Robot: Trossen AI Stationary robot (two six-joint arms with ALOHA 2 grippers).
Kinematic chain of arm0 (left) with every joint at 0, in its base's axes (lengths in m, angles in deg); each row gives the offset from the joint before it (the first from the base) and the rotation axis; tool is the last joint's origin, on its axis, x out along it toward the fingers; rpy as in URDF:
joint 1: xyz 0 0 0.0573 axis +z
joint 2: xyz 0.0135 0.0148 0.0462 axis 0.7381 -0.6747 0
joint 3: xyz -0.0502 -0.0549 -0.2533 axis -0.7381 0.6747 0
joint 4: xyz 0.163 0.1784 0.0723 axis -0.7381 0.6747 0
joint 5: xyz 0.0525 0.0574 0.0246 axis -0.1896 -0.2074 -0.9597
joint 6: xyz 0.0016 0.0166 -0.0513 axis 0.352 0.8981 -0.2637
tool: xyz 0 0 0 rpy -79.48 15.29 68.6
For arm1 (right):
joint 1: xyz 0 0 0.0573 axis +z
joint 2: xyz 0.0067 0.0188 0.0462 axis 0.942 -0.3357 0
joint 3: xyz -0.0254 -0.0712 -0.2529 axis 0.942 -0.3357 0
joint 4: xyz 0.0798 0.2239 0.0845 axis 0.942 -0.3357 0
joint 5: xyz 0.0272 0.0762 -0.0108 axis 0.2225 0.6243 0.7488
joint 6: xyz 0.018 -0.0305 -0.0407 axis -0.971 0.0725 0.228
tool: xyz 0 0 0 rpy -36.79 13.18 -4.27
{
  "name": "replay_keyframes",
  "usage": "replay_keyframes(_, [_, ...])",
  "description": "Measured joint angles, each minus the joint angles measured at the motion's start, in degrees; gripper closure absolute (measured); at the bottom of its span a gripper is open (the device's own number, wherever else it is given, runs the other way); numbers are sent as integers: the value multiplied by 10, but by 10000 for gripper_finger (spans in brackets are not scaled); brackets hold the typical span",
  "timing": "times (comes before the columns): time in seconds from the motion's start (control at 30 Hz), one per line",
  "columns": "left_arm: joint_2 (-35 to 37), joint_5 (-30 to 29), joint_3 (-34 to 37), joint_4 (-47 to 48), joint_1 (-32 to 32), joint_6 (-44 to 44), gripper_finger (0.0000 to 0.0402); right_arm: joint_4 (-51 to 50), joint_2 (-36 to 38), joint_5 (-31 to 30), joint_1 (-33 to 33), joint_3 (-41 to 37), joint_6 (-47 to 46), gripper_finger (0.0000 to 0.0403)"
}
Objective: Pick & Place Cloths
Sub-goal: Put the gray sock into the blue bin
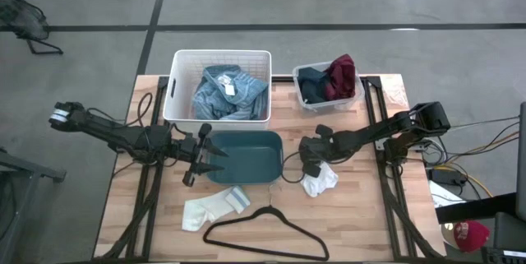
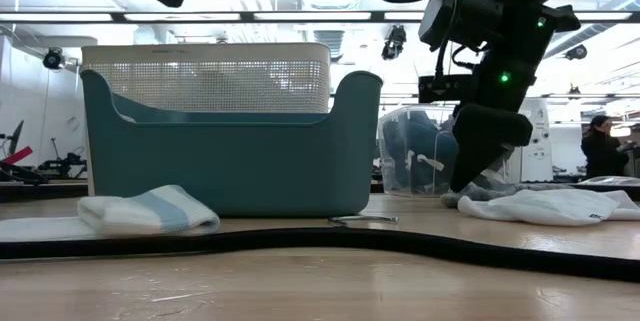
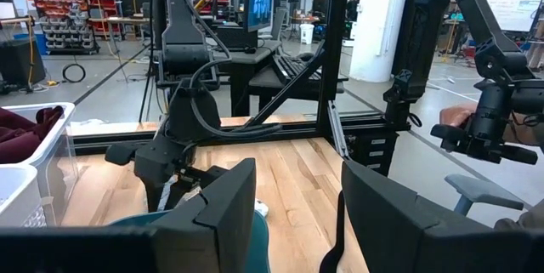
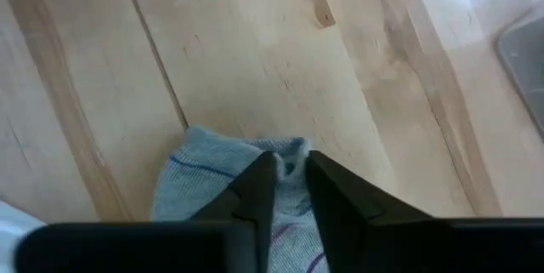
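While left hand (image 1: 200, 159) gapes empty over wood table (image 1: 362, 215), right hand (image 4: 289, 190) apparently pinches sock (image 4: 204, 184).

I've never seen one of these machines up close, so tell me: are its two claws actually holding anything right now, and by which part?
The right gripper is pinching the grey sock with thin blue and purple stripes. The left gripper hovers open by the teal bin, holding nothing.

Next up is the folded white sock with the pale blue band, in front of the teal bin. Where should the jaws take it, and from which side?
Judging by its pose, grip the folded white sock with the pale blue band at its banded end, coming straight down from above. It lies flat on the wooden table; that doubled end stands thickest in the low view, clear of the black wire hanger and teal plastic bin.
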Motion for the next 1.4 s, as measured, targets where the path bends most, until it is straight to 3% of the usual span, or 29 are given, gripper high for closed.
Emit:
replay_keyframes(0.17, [0,0,0,0,0,0,219,1,0,35,0,0,16,386])
replay_keyframes(0.67, [0,0,1,0,0,4,219,-34,0,37,18,107,44,394])
replay_keyframes(0.97, [0,0,1,0,0,4,219,-153,0,-83,51,234,52,394])
replay_keyframes(1.23, [0,0,1,0,0,4,219,-148,0,-165,80,324,107,394])
replay_keyframes(1.4, [0,0,1,0,0,4,219,-72,0,-181,83,346,174,394])
